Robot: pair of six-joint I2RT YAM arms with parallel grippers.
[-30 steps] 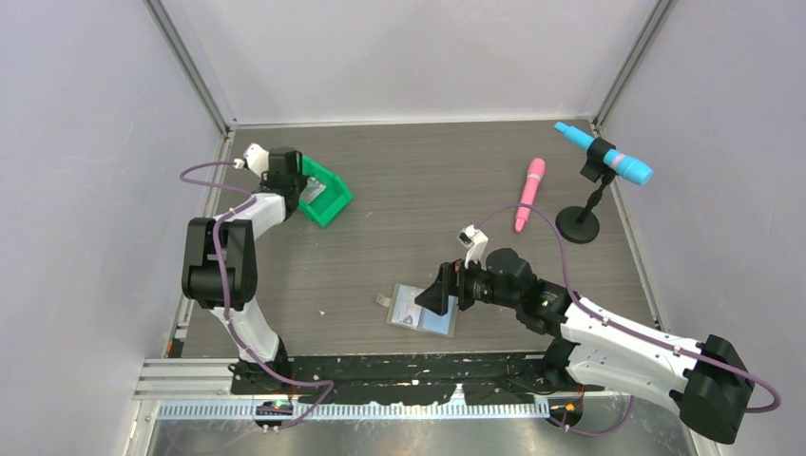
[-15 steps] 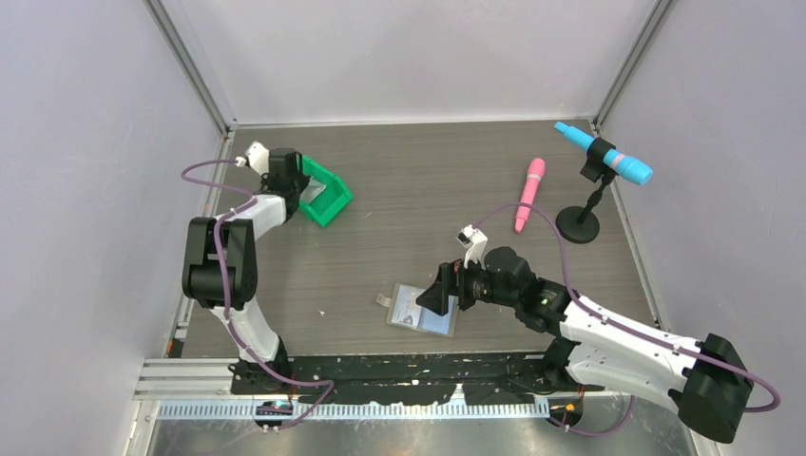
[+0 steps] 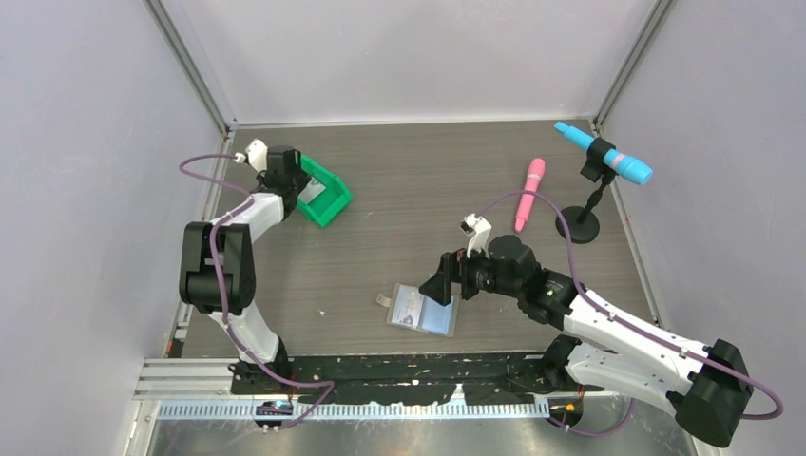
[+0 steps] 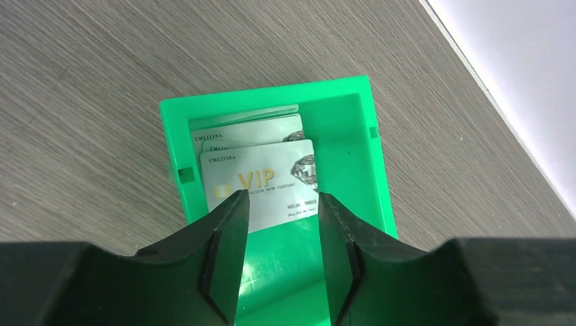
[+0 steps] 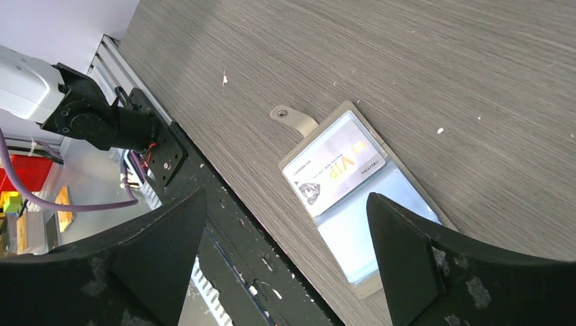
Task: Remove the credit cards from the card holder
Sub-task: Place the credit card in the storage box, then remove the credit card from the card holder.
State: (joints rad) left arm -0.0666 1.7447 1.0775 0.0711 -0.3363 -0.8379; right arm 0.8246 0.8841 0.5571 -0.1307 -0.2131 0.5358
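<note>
Lying open at the front of the table (image 3: pixel 428 190), the card holder (image 5: pixel 380 204) was seen with one credit card (image 5: pixel 336 166) in its pocket — the right gripper (image 3: pixel 445 285) held above, jaws wide and empty. Several cards (image 4: pixel 261 180) were stacked in the green bin (image 4: pixel 367 156) under the left gripper (image 4: pixel 278 200), its jaws parted and empty.

Overhead covers grey wood-grain table (image 3: pixel 409 180); left wrist close above green plastic bin (image 4: pixel 372 156), right wrist above flat light-blue wallet (image 5: pixel 380 234); both shared overhead.

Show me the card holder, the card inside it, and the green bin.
card holder (image 5: pixel 353 248): right wrist view, lower blue pocket.
card (image 5: pixel 336 170): right wrist view, middle of its face.
green bin (image 4: pixel 265 98): left wrist view, far rim.
</note>
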